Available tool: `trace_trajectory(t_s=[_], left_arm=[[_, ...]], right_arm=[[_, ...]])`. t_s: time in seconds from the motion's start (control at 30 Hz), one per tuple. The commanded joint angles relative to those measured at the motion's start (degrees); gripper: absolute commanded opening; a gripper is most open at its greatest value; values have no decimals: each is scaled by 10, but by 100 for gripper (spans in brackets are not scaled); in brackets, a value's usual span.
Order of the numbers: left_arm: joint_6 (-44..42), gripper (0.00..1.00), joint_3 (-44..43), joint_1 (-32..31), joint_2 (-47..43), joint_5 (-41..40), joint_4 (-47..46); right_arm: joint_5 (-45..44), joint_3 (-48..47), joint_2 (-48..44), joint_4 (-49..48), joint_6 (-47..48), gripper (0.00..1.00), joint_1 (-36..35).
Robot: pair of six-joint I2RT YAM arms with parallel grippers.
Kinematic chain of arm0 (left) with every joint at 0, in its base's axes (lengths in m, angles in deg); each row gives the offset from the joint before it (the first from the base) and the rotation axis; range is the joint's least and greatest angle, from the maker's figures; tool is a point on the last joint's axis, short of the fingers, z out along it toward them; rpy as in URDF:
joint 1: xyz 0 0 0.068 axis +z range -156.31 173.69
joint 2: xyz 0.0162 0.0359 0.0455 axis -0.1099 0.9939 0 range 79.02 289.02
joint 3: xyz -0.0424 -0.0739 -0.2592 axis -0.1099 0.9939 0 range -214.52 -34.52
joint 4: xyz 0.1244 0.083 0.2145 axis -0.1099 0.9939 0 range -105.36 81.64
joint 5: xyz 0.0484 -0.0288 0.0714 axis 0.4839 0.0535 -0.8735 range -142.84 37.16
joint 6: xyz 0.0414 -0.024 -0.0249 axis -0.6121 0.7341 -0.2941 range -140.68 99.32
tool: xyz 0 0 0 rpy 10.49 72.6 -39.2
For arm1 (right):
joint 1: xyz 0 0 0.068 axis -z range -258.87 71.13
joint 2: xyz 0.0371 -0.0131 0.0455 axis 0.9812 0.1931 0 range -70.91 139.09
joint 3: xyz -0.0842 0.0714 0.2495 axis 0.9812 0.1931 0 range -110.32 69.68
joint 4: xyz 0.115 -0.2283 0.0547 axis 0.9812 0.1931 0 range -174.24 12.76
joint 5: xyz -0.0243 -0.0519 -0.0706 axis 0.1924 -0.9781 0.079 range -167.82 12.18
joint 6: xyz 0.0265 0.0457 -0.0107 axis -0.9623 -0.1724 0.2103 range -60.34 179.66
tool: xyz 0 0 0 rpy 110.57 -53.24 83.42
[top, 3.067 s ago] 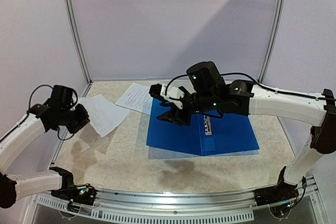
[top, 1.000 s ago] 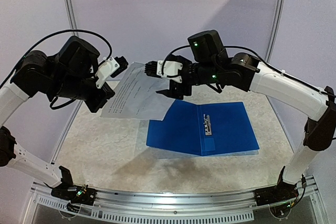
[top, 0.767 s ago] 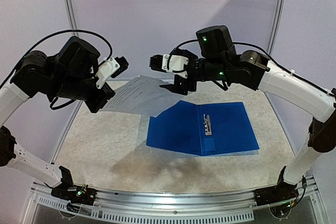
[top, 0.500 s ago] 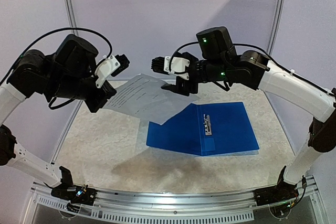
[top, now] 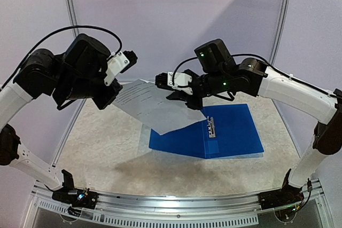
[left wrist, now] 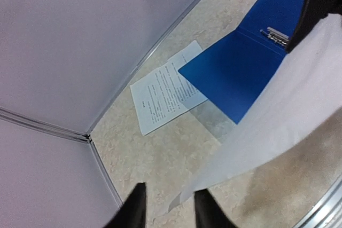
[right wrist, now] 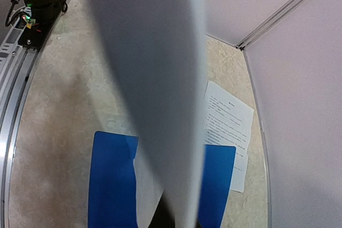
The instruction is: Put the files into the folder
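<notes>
Your right gripper (top: 187, 101) is clamped on one edge of the printed sheet (top: 157, 110), which hangs in the air, sloping above the open blue folder (top: 235, 132) lying flat on the counter (top: 107, 142). Your left gripper (left wrist: 170, 212) stands with jaws parted around the sheet's opposite corner. A second sheet (left wrist: 163, 92) lies near the counter's far edge, one corner under the folder's cover

Your top external camera sits high behind the near edge of the tabletop (top: 107, 148), facing the far wall (top: 176, 25) across the whole surface. Both wrist cameras look down from height, the lifted sheet (left wrist: 288, 110) close across each lens; all three views share the folder (top: 235, 134).
</notes>
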Motion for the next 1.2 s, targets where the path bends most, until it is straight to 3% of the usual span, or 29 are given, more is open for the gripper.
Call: trace_trajectory(t_s=[0.0, 0.07, 0.23, 0.33, 0.5, 0.6, 0.7, 0.9, 1.17], left_arm=[[17, 70, -27, -8, 5, -80, -27], [43, 83, -48, -8, 19, -74, -41], [197, 90, -43, 23, 56, -53, -108], [294, 89, 61, 66, 42, 66, -207], [408, 89, 316, 157, 1, 266, -418], [423, 88, 394, 191, 12, 358, -515], [424, 90, 408, 202, 62, 407, -545], [442, 91, 389, 213, 140, 418, -548], [472, 84, 415, 256, 186, 486, -612]], right_arm=[[49, 24, -21, 25, -52, 0, 43], [81, 33, -23, 36, -91, 0, 78], [132, 82, -52, 31, -177, 0, 177], [135, 143, -106, 1, -230, 0, 235], [167, 181, -156, 13, -276, 0, 350], [191, 202, -162, 34, -288, 0, 403], [198, 248, -178, 18, -301, 0, 439], [194, 332, -241, -28, -318, 0, 464], [188, 358, -275, -31, -334, 0, 463]])
